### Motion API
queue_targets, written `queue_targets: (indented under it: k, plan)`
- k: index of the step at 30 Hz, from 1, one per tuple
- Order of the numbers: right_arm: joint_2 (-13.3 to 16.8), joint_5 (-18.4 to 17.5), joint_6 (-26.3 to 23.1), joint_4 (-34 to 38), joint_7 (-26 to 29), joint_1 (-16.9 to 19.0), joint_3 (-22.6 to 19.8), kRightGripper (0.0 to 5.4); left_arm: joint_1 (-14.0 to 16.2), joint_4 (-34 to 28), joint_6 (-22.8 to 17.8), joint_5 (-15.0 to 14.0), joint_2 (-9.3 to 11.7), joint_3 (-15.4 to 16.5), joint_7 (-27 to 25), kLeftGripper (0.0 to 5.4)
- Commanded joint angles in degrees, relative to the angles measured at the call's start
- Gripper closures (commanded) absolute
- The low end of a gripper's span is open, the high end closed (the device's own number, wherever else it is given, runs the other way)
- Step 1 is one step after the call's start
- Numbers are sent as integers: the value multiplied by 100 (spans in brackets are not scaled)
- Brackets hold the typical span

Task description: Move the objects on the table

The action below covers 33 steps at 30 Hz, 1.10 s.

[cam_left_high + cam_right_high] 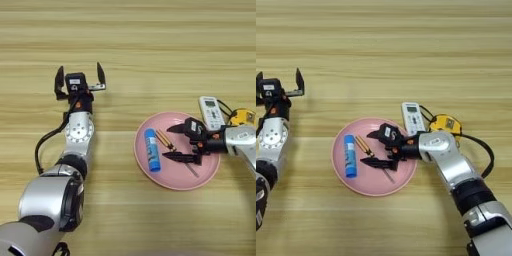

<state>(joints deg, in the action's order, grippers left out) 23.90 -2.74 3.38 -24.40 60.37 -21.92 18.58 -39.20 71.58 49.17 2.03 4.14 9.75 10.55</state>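
Reaching in from the right, the right gripper [372, 148] hangs over the round pink plate [374, 187], its two black fingers partly open and closing, with the screwdriver between them. One finger points left over the far part of the plate, the other over the middle. The thin orange-and-black-handled screwdriver [365, 146] lies on the plate slantwise, its handle toward the far left, its metal shaft running to the near right under the lower finger. Whether that finger touches the shaft cannot be told.

Just left of the screwdriver, the blue glue stick [349, 155] also lies on the plate, its near end blue. It is apart from the gripper.

Off the plate, just beyond its far right rim, the white remote [413, 118] lies on the table [406, 50], lengthwise from far to near. It has a small dark grey screen at its far end and rows of buttons; no writing on it can be read. Right of the remote sits the yellow-and-black tape measure [444, 123], partly hidden by the right arm, its black loop strap showing beside it. No brand or label can be made out on it either.

Well to the left, the left gripper [80, 82] rests idle over bare wood, far from the plate, with its fingers wide apart and empty. A small orange mark shows on its black body, but nothing legible.
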Motion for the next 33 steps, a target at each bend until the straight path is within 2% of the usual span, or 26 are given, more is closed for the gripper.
queue_targets:
  k: [1, 21, 27, 33]
  plan:
    - [68, 256, -48, -105, -59, 66, 108, 205, -25, 0, -38, 40, 7, -32, -29, 0]
    - [78, 216, -44, -34, -13, 70, 60, 450, -23, -10, -16, 47, -5, -39, -23, 0]
    - [29, 82, -166, 82, -52, 3, -65, 452, -6, -18, 2, 33, 4, -31, -44, 0]
    - [-4, -252, -440, 565, -149, -69, -431, 452, 60, -55, 60, -12, 36, 4, -121, 0]
